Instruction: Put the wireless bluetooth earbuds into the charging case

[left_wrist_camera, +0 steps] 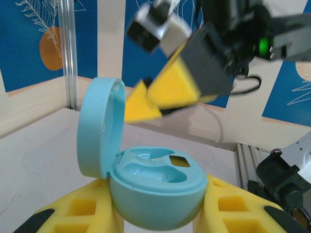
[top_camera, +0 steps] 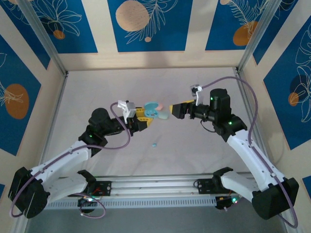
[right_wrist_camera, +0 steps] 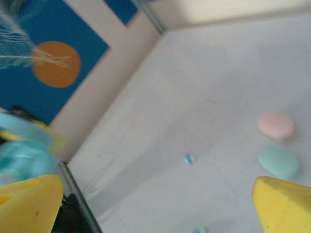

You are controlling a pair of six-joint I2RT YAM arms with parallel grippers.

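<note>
The light blue charging case [left_wrist_camera: 156, 196] stands with its lid [left_wrist_camera: 98, 127] hinged upright, and my left gripper [left_wrist_camera: 156, 216] is shut on its base. Its wells [left_wrist_camera: 154, 170] are empty. From above, the left gripper [top_camera: 145, 118] holds the case [top_camera: 152, 106] at mid-table. My right gripper [top_camera: 171, 109] hovers just right of it, open and holding nothing, and its yellow fingers [left_wrist_camera: 167, 92] point toward the case. Between the right gripper's [right_wrist_camera: 155, 199] spread fingers lies a light blue earbud [right_wrist_camera: 189, 158], with another [right_wrist_camera: 198, 230] at the frame's bottom edge. One earbud [top_camera: 154, 145] rests near the arms.
A closed pink case [right_wrist_camera: 276, 126] and a closed mint case [right_wrist_camera: 278, 163] lie side by side on the table, just beneath the two grippers [top_camera: 164, 115]. Patterned walls and aluminium posts [top_camera: 43, 43] enclose the table on three sides.
</note>
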